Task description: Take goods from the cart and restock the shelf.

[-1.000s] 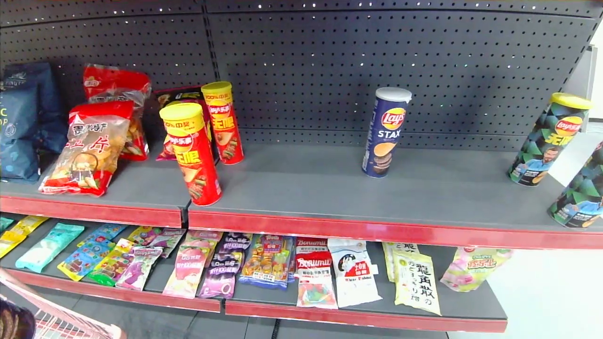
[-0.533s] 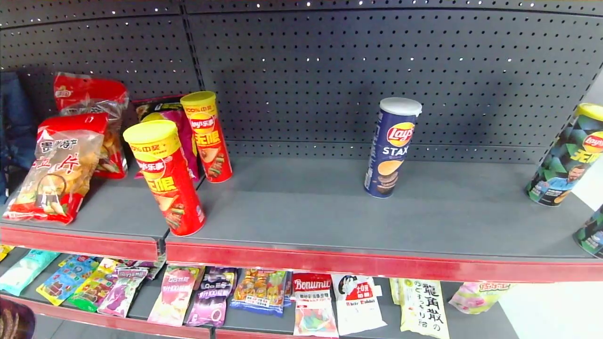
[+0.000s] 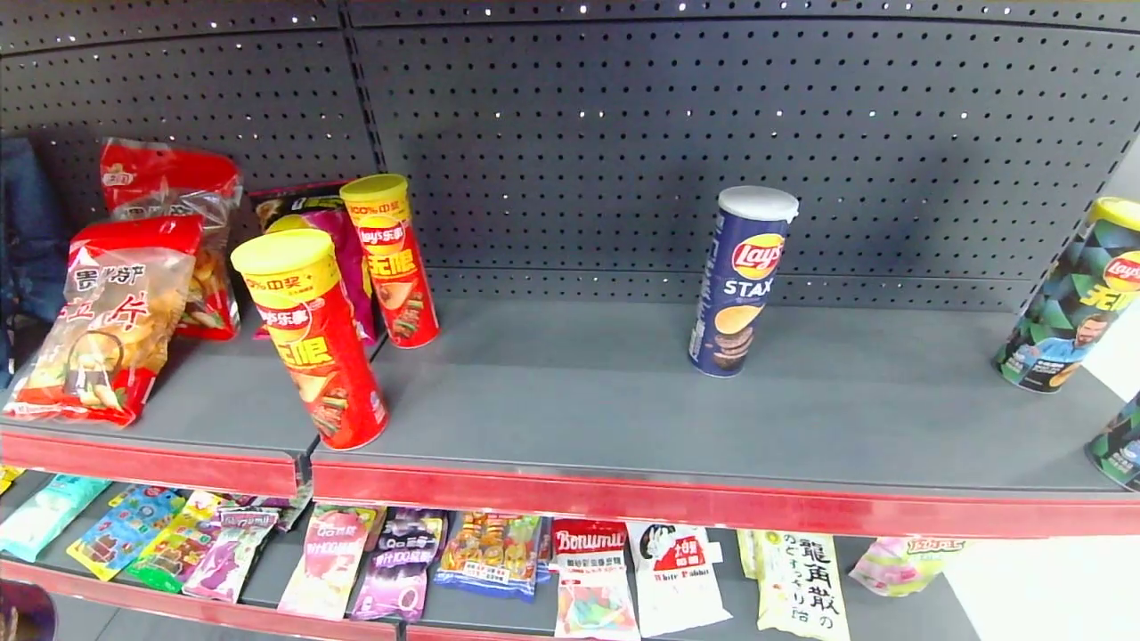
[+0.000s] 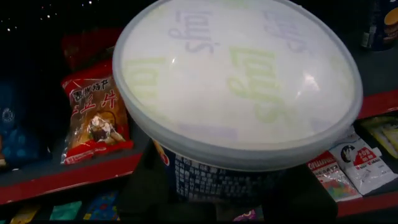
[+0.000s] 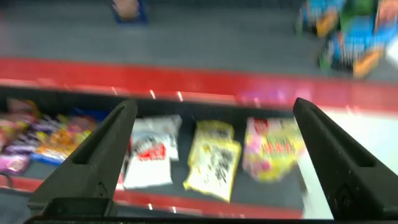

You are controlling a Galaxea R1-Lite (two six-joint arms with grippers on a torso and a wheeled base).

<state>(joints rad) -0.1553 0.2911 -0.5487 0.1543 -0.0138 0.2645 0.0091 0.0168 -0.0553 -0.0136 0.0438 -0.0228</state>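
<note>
Blue cardboard crisp canister with translucent white lid (image 4: 236,81): clamped in left gripper (image 4: 217,198), held before the grey red-edged shelf (image 3: 623,418), not yet on it; right gripper (image 5: 211,155) spread apart, empty; head view shifted a second ago and since settled, shelf stock unmoved, so placing is judged next.

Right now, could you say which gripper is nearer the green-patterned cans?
Probably right: the right gripper faces the shelf below the green-patterned cans; the left arm faces the red bag at the other end.
</note>
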